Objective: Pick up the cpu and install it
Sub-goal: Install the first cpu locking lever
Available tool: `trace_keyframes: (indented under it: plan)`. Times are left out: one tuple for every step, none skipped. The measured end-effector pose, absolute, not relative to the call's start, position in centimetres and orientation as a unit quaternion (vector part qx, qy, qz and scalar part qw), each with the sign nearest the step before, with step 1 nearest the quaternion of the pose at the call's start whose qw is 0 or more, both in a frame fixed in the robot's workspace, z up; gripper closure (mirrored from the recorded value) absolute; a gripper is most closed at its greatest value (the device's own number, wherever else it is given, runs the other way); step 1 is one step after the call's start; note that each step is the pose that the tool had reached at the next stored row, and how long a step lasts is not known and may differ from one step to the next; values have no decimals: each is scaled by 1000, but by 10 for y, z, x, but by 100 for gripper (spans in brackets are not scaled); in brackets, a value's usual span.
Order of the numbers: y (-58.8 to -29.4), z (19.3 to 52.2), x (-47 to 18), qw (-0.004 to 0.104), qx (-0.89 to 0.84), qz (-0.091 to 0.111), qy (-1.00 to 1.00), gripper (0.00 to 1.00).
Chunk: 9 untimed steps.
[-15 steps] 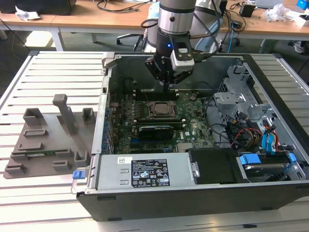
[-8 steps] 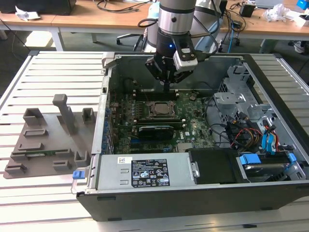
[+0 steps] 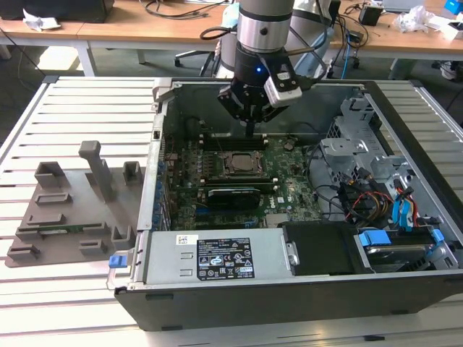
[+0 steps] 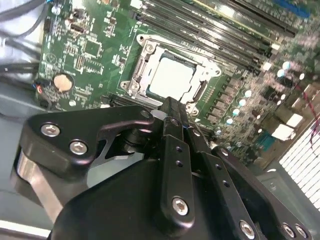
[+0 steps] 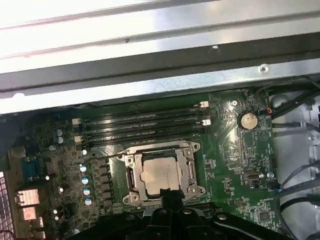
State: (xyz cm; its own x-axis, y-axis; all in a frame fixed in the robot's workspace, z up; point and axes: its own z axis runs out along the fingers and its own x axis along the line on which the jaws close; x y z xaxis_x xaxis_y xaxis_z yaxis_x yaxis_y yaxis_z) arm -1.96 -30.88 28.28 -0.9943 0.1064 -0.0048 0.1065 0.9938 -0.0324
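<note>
Gripper (image 3: 249, 132) first: we are seeing it hanging inside the open computer case (image 3: 405, 289), its fingers (image 4: 172, 112) pressed together into one narrow black blade and pinching nothing. In both wrist views the blade's tip is lying just beside one edge of the socket (image 4: 140, 75), not over its centre.

We are finding the cpu (image 4: 171, 75) already lying flat in that square metal-framed socket on the motherboard (image 4: 95, 50), its silver-grey top bare and facing up; in the first wrist view the cpu (image 5: 161, 174) is sitting square within the frame. From the gripper it is lying below and a little ahead of the fingertips, near but apart. In the exterior view the cpu (image 3: 237, 163) is showing just under the gripper, slightly toward the exterior view's left. The chip being square, we are reading no long axis in it.

As for holders, the case is carrying the motherboard, the memory slots (image 5: 145, 122) running alongside the socket, and a power supply (image 3: 217, 260) along its near wall. On the desk (image 3: 58, 101) to the exterior view's left, the grey parts tray (image 3: 72, 210) is standing well apart from the gripper; we cannot tell what is lying in its pockets.
</note>
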Motion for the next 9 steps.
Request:
trace_keyframes:
  plan:
    - [-309,283,-20,2,35,-12,999,89]
    - [-309,283,-20,2,28,-9,1000,89]
    - [-309,283,-20,2,21,-9,1000,89]
    - [-309,283,-20,2,13,-9,1000,89]
    - [-309,283,-20,2,0,-9,1000,89]
    - [-309,283,-20,2,-17,-9,1000,89]
    - [-309,283,-20,2,-34,-9,999,89]
    - [-309,283,-20,2,-44,-10,999,89]
    - [-309,283,-20,2,-47,-10,999,89]
